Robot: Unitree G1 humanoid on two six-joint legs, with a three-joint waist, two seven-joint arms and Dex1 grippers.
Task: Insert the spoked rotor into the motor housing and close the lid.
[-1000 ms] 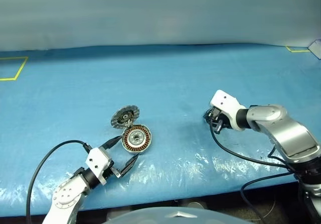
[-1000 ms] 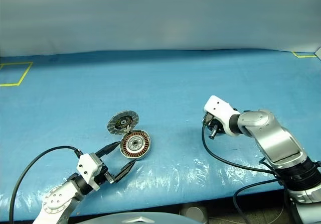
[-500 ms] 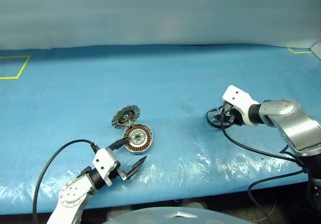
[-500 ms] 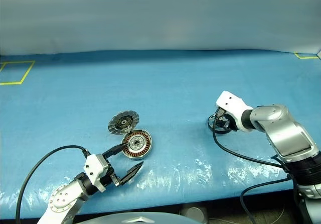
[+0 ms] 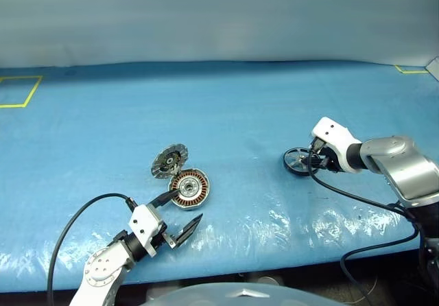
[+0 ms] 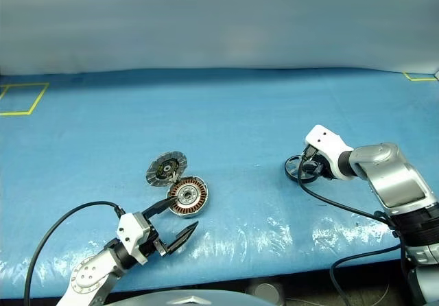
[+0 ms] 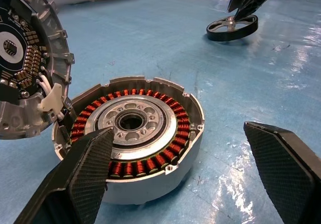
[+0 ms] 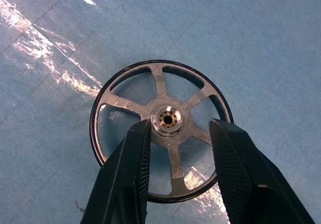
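Surface: blue plastic sheet (image 5: 233, 107) over a long table, glossy and wrinkled near the front edge, with yellow tape corners (image 5: 19, 90) at far left.
Head views, housing: the motor housing (image 5: 188, 189) sits open-side up left of centre, copper windings showing; the lid (image 5: 169, 160) stands tilted at its far-left edge, inner face showing.
Head views, rotor: the spoked rotor (image 5: 297, 160) lies flat on the sheet well to the right of the housing.
Head views, left arm: the left gripper (image 5: 175, 213) sits just in front of the housing, fingers spread wide, holding nothing.
Head views, right arm: the right gripper (image 6: 306, 170) points down at the rotor's near-right side.
Left wrist view: both black fingers (image 7: 75, 176) stand far apart; the housing lies just beyond them, one fingertip overlapping its near rim; lid at its side, rotor far behind.
Right wrist view: the two fingers (image 8: 130, 174) are parted, straddling the silver hub (image 8: 167, 118) just above the rotor; contact cannot be told.
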